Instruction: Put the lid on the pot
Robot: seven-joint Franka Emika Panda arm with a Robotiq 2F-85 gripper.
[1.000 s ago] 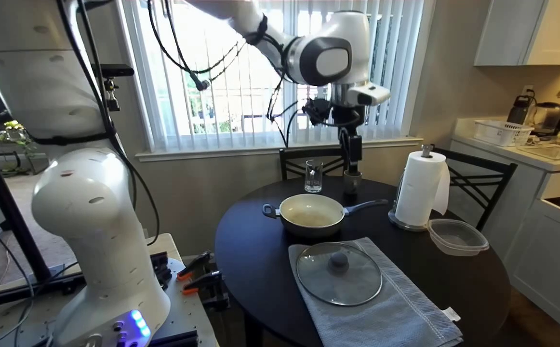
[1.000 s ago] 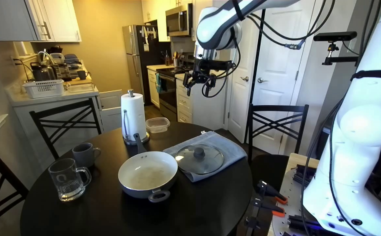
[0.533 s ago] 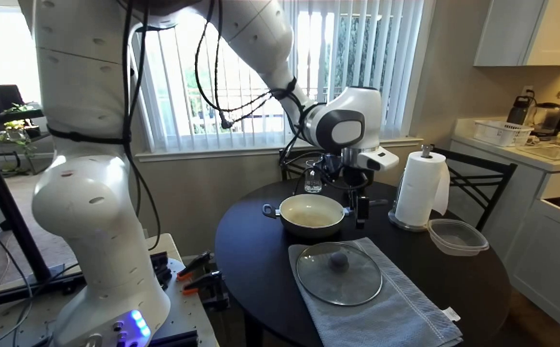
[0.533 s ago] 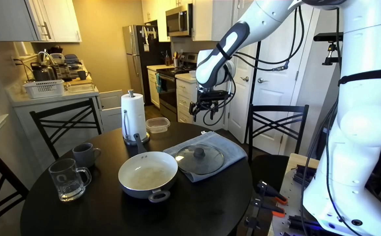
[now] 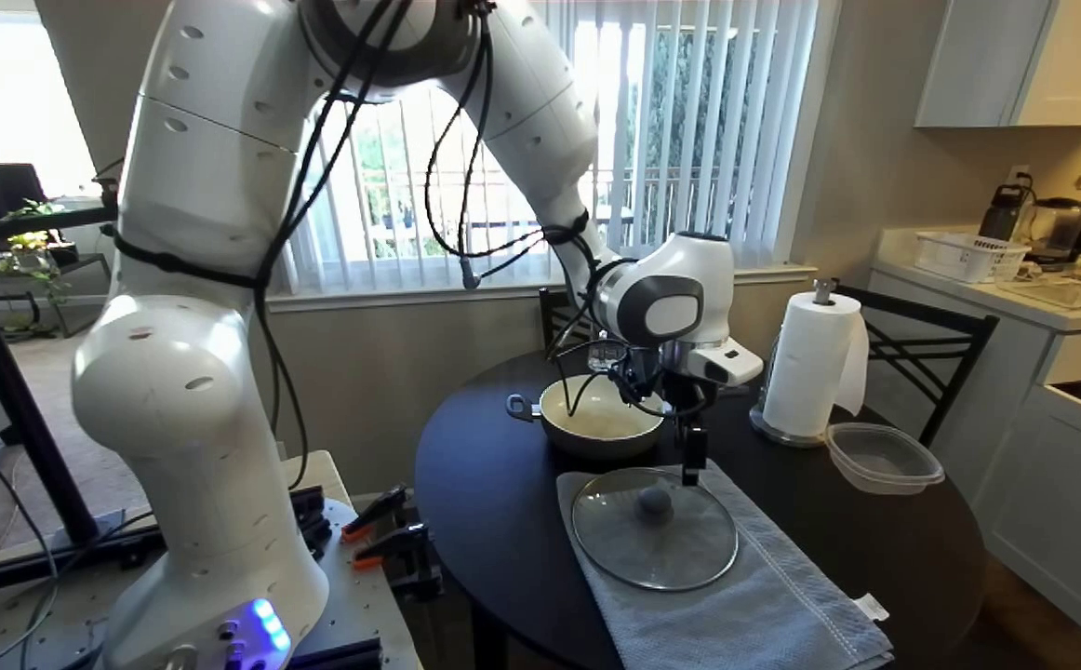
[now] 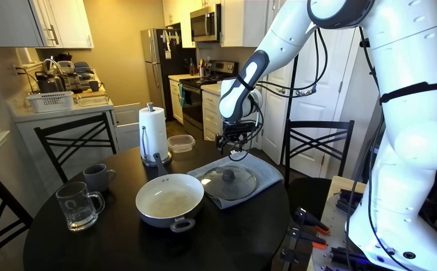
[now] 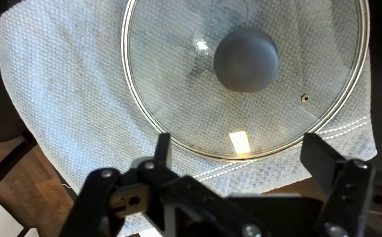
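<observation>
- Lid (image 5: 657, 558) — lying flat, dark knob (image 7: 246, 60) upward, on a folded blue-grey cloth (image 5: 754, 614); clear glass, metal rim, and a small metal eyelet (image 7: 305, 98) showing in the wrist view.
- Gripper (image 7: 238, 148): fingers (image 7: 163, 149) spread wide, hanging above the cloth near the lid; in the wrist view the lid's rim shows between them.
- Pot (image 6: 170, 197): just left of the lid in an exterior view, uncovered, pale inside, its long dark handle (image 6: 160, 164) pointing to the far side.
- White tag (image 5: 871, 607) at the cloth's right edge in an exterior view — any print on it too small to read.
- Paper towel roll (image 5: 810, 372): upright on the table (image 6: 222, 244), the pot's handle pointing toward it.
- Clear plastic container (image 5: 885, 458): just right of the roll in both exterior views.
- Glass mug (image 6: 78, 210): left of the pot in an exterior view, bearing a rounded mark (image 6: 70, 204) too faint to make out.
- Grey mug (image 6: 97, 178): just beyond the glass one.
- Microwave (image 6: 205, 23): far off in the kitchen, any lettering too small to read.
</observation>
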